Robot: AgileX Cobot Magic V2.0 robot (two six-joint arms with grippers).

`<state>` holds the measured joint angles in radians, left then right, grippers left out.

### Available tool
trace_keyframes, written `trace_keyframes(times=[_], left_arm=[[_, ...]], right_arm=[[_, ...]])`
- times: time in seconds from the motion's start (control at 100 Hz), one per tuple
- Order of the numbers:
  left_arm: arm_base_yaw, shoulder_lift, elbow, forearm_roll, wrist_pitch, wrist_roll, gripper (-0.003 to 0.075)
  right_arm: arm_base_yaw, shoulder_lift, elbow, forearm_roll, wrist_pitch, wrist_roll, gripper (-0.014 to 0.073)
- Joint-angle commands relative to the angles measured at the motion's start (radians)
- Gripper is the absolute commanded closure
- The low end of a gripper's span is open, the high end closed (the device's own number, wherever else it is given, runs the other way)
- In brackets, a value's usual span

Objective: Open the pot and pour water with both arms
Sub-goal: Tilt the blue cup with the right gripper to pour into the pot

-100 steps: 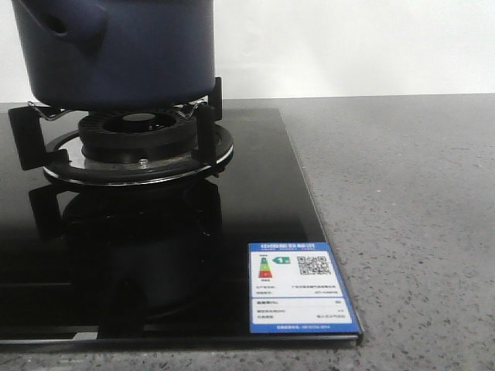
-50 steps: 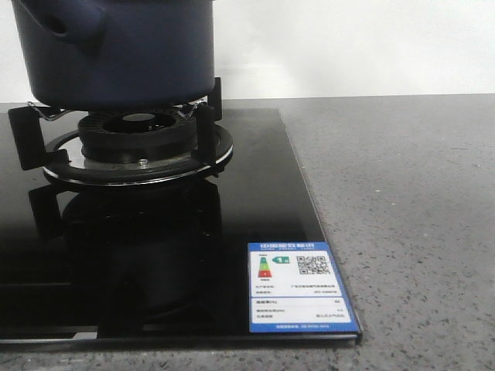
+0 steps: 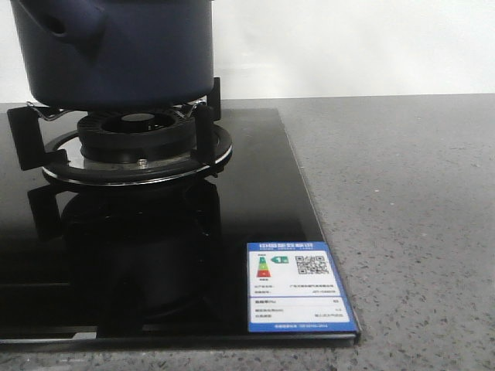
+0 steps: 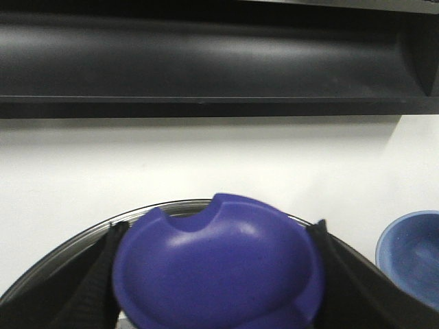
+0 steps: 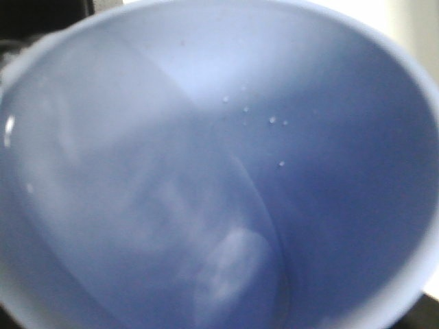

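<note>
1. The large dark navy-blue matte round pot [image 3: 116,50] sits on the black metal pan supports [image 3: 207,116] of the gas burner [image 3: 135,135], at the far left of the glossy black glass hob [image 3: 255,193]; its stubby hollow side handle [image 3: 66,19] points toward the camera, and its top is cut off by the frame edge
2. My left gripper [image 4: 218,274] is closed on the rounded purple-blue knob [image 4: 218,267] of a glass lid [image 4: 89,240], one black finger [image 4: 96,274] on each side of it; the lid's rim curves out behind the knob, facing a white wall under a dark shelf [image 4: 206,62]
3. My right wrist camera looks straight into a pale blue cup [image 5: 206,171] that fills nearly the whole view; a few tiny droplets dot its inner wall, and I cannot tell whether any water lies in it
4. My right fingers are hidden by the cup, so I cannot tell how those jaws stand
5. The left wrist view catches the rim of a pale blue cup [image 4: 411,253] off to one side, cut by the frame
6. Neither of my arms shows in the front view; a blue and white energy label [image 3: 298,287] is stuck on the hob's near right corner, with grey speckled worktop [image 3: 402,216] to the right
</note>
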<state>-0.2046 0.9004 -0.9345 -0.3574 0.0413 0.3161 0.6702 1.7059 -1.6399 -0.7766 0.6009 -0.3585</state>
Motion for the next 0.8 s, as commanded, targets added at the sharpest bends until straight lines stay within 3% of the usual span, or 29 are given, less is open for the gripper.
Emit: trace_keyframes(times=[0.0, 0.41, 0.79], left_arm=[[0.001, -0.018, -0.04, -0.001, -0.104, 0.004, 0.0318], [0.001, -0.018, -0.04, -0.001, -0.104, 0.004, 0.0318], [0.001, -0.018, -0.04, -0.001, -0.104, 0.004, 0.0318]], right_arm=[[0.004, -0.053, -0.042, -0.078, -0.072, -0.01, 0.0268], [0.011, -0.053, -0.042, -0.304, -0.075, -0.01, 0.0268], [0.011, -0.053, -0.042, -0.395, -0.147, -0.01, 0.0268]])
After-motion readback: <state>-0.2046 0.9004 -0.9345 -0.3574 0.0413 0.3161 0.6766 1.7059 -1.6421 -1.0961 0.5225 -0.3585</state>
